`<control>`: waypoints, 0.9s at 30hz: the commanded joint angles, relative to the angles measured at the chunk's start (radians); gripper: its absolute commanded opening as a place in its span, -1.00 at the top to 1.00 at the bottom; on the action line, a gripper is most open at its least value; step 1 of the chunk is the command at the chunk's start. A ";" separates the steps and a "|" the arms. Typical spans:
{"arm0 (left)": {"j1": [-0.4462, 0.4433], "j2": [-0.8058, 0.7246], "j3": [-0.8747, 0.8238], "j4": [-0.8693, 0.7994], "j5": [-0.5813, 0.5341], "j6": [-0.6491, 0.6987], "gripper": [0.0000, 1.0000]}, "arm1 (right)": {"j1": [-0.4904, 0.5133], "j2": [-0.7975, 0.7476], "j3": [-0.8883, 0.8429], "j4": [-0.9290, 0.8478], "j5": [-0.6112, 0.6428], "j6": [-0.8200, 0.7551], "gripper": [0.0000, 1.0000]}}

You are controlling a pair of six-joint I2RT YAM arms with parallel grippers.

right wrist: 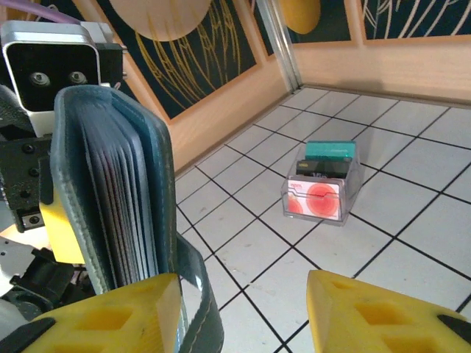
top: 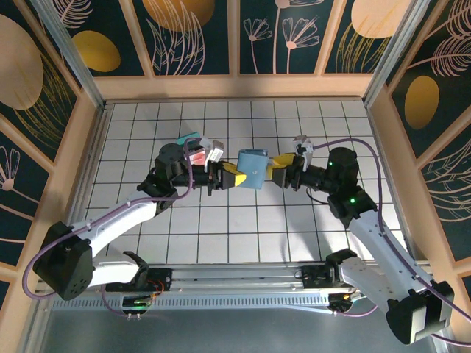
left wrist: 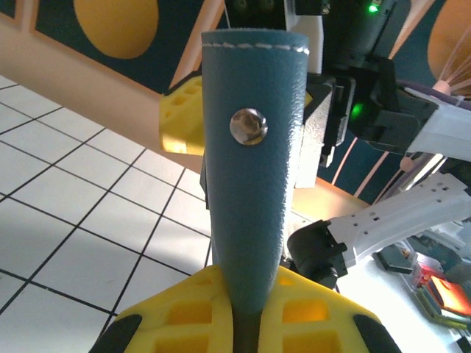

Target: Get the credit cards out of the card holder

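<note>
My left gripper clamps the soft, light card holder; my open right gripper should, I judge, pinch the slick credit cards edgewise.

No legible text, brands or numbers, card holder bare of lettering

White tiled table, dark grid lines, wooden walls along back and sides. Directly on tiles: small clear plastic box, back-left part of table. Inside box, credit cards standing on edge: teal card rearmost, black card in middle, red-pink card frontmost.
</note>
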 commanded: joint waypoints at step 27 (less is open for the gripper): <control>0.004 0.030 0.005 0.179 0.083 -0.076 1.00 | -0.017 0.055 -0.025 0.160 -0.287 0.041 0.24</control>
